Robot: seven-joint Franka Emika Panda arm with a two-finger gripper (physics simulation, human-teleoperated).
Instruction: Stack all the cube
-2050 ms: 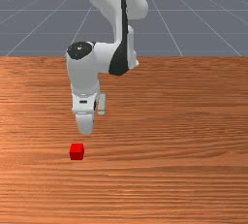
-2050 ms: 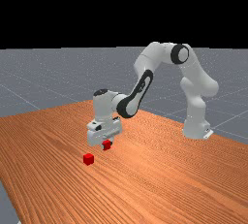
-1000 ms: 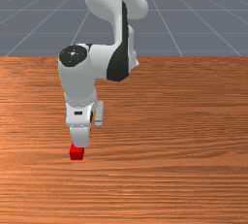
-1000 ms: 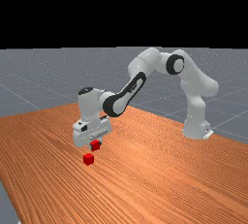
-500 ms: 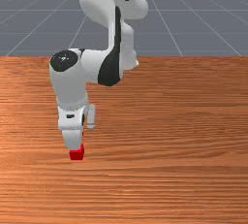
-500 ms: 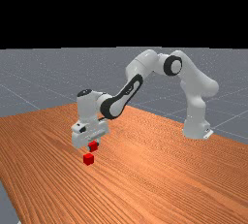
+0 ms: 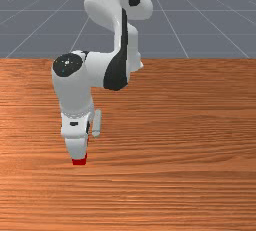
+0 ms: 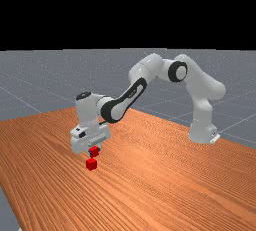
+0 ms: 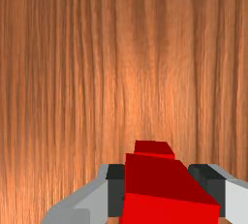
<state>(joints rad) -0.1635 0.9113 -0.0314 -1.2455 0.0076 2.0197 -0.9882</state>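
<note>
At seven o'clock from the far view's middle, the upper cube [image 8: 94,151] is gripped aloft between both fingers [image 9: 116,196] of the hand [image 8: 95,151]. Just beneath it, at six o'clock, the lower cube [image 8: 91,164] is borne by the tabletop [image 8: 175,185]. In the wrist view, the lower cube is partly hidden; whether the two touch cannot be told.

The table [image 8: 160,190] is wood, with streaky grain and a soft gloss. The arm [image 8: 200,82] looks like smooth, shiny plastic, while the 2 red cubes [image 9: 164,179] look smooth and matt.
</note>
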